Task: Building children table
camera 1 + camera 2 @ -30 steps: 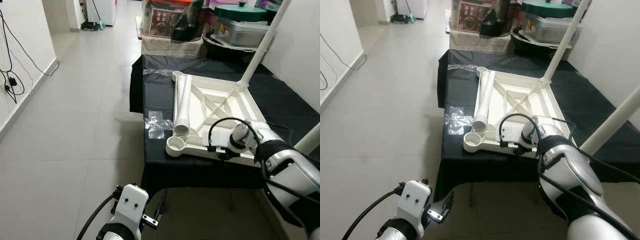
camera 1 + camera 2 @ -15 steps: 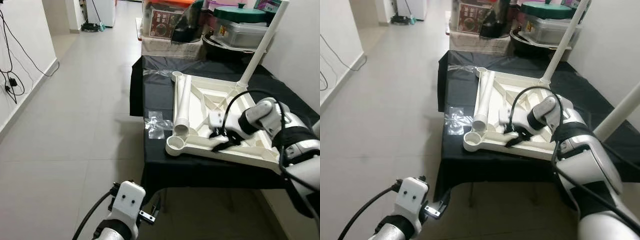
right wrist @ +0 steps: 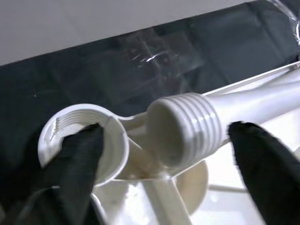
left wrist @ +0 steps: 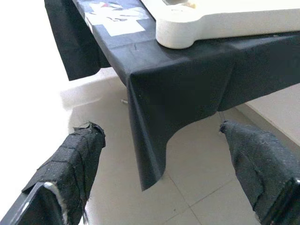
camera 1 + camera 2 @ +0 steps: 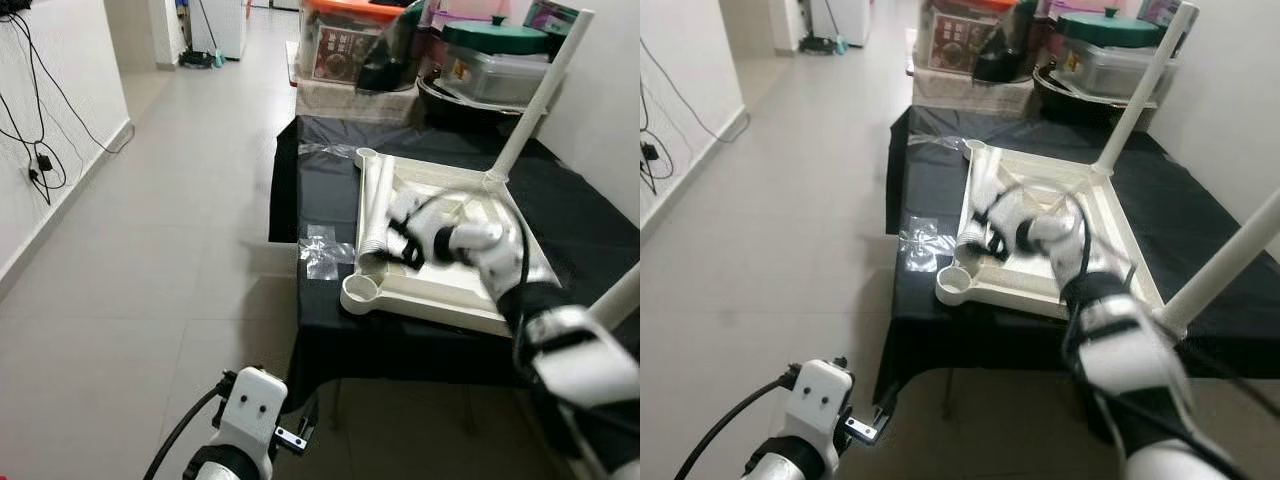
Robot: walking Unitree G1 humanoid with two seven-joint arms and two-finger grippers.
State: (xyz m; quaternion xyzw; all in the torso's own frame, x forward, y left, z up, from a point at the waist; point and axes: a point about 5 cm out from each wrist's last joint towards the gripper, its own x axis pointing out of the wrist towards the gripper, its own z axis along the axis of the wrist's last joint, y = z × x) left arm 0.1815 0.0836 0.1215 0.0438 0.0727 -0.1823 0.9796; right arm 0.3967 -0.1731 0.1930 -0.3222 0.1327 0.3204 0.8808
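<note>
The right gripper (image 3: 164,154), fingers spread, straddles the threaded end of the loose leg (image 5: 372,205) lying on the upturned tabletop (image 5: 455,285). Seemingly two legs stand fitted; the near socket (image 5: 360,291) waits empty. The left gripper (image 4: 164,168) hangs idle, fingers apart.

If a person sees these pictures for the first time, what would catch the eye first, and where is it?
The white upturned tabletop on the black-covered table stands out first, with two white legs already upright at its right corners. The right gripper, fingers open, sits at the threaded end of a loose white leg lying along the tabletop's left side, beside an empty threaded socket. The left gripper hangs open below the table's corner.
</note>
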